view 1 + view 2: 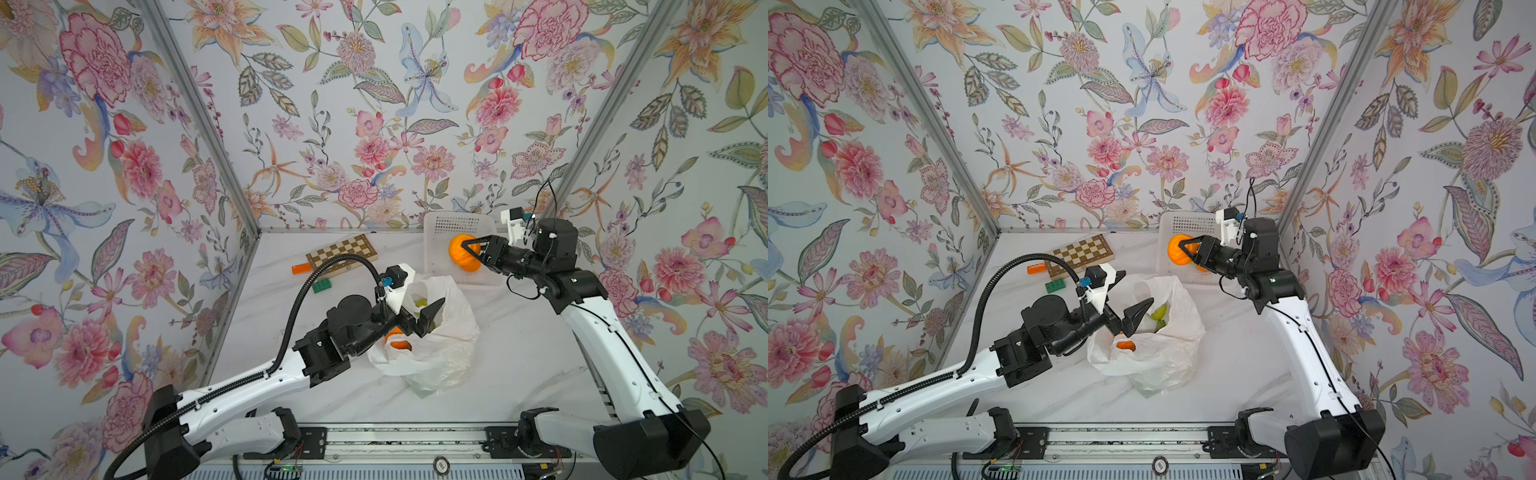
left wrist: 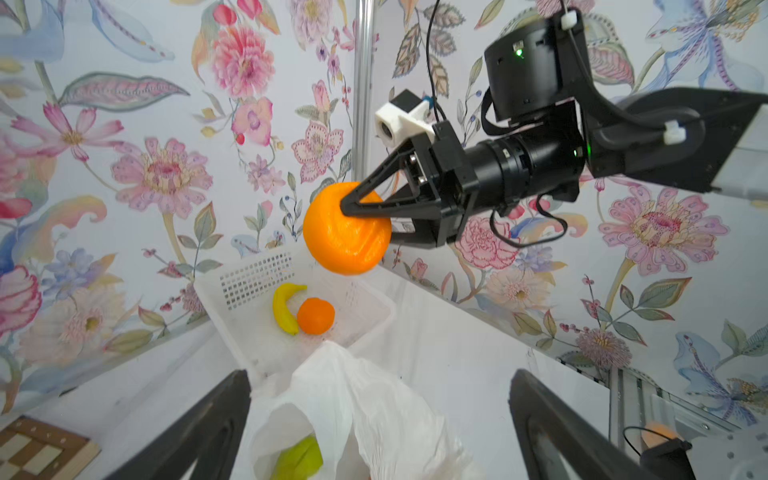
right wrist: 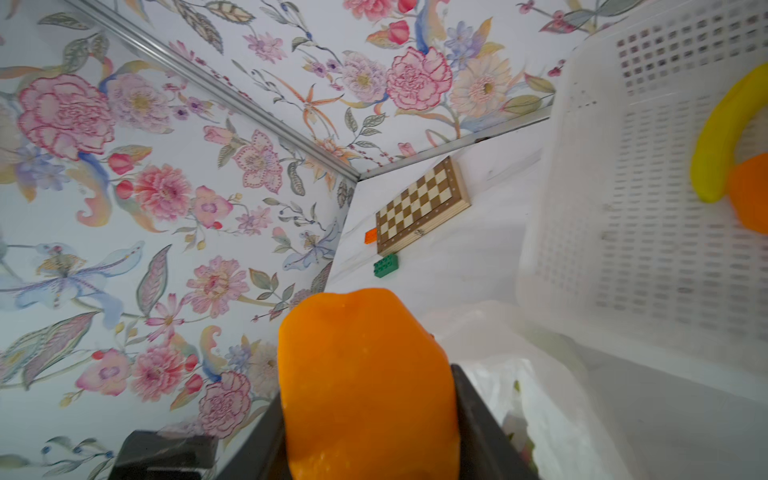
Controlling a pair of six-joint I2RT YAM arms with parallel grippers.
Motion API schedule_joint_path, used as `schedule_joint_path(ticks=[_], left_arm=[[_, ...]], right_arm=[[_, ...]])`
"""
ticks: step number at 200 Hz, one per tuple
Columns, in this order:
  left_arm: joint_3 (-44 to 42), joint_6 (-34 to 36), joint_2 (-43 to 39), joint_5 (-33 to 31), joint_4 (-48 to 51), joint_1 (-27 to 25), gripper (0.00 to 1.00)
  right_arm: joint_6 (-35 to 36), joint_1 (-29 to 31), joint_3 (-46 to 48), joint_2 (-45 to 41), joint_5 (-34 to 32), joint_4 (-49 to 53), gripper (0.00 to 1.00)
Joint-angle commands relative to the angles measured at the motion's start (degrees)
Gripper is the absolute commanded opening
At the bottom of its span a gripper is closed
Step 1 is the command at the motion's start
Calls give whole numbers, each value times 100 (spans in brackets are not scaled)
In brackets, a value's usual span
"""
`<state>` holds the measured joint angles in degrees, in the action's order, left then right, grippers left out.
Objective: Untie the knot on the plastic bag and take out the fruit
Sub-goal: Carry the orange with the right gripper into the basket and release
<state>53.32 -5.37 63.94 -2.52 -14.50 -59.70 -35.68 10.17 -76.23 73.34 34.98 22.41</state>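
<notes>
Tabletop [image 1: 519, 353] basket [image 2: 253, 278] banana [image 2: 286, 308], wrist views only.

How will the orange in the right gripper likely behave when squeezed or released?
The orange looks dented in the right gripper, so probably soft and light. Roundish and glossy, it may roll inside the white basket.

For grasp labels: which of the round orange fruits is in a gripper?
The large glossy orange fruit clamped in the right gripper, aloft near the white perforated basket. A smaller one lies in that basket; another shows inside the thin white plastic bag.
</notes>
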Motion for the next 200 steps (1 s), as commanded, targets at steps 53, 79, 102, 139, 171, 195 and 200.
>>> schedule_joint_path(ticks=[53,79,102,139,171,195,200], left_arm=[[844,-448,213,-167,2179,-251,99],[891,-367,293,-108,2166,-323,99],[890,-300,334,-99,2083,-404,99],[909,-283,391,-178,2077,-463,99],[891,-254,391,-296,2126,-489,99],[883,-242,393,-420,2179,-507,99],[874,-238,391,-431,2181,-511,99]], right_arm=[[1905,-415,-1365,1999,-1612,1740,38],[2120,-515,-1645,2587,-1794,1930,37],[2248,-600,-1776,3076,-1953,1994,37],[2347,-693,-1944,3726,-2160,2021,36],[2335,-704,-2044,4174,-2212,2021,37],[2247,-688,-2016,4430,-2232,2021,36],[2233,-669,-2003,4464,-2248,2008,37]])
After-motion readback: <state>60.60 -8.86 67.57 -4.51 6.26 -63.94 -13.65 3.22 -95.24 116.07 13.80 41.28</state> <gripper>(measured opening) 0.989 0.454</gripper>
